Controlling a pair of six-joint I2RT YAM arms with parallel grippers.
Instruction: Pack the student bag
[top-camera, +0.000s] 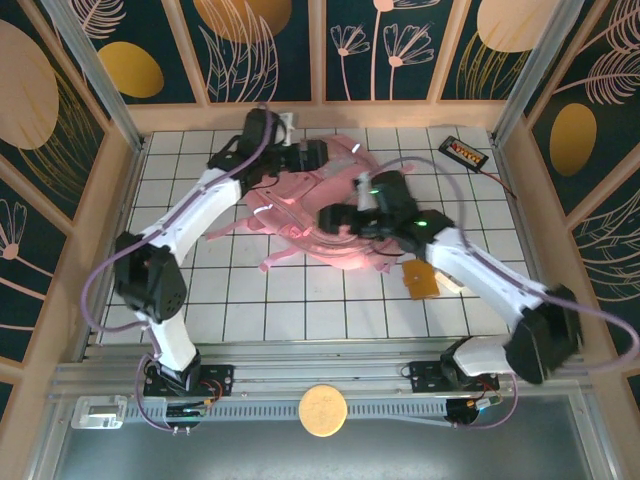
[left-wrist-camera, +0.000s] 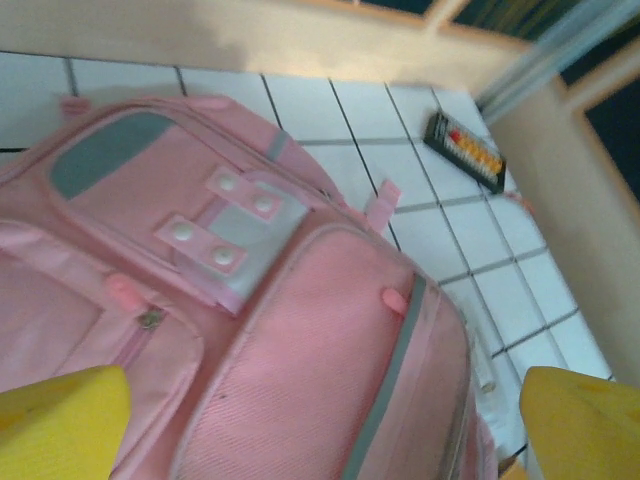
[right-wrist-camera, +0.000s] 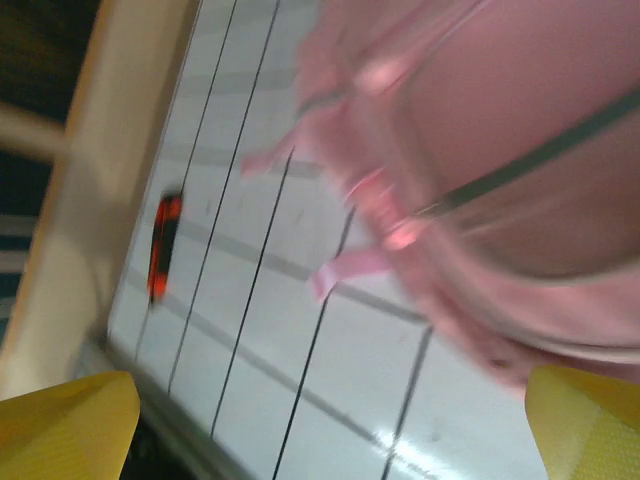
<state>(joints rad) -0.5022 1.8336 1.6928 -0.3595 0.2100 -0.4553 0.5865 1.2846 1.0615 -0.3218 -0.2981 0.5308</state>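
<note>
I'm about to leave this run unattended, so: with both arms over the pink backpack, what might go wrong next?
1. Both open grippers, left and right, hang close over the student bag, so they might collide.
2. Loose straps trail beside it and may snag on one.
3. The front pockets look zipped, so nothing may go in yet.

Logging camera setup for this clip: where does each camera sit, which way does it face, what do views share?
Top external: above, behind the bases, looking down on both arms over the large pale-pink fabric backpack.
Left wrist: on the left arm, facing backpack pockets; own yellow fingertips apart.
Right wrist: blurred, facing the backpack's edge; own yellow fingertips.
Shared: backpack in all; top external and left wrist also share the small black-and-orange device near the wall.
</note>
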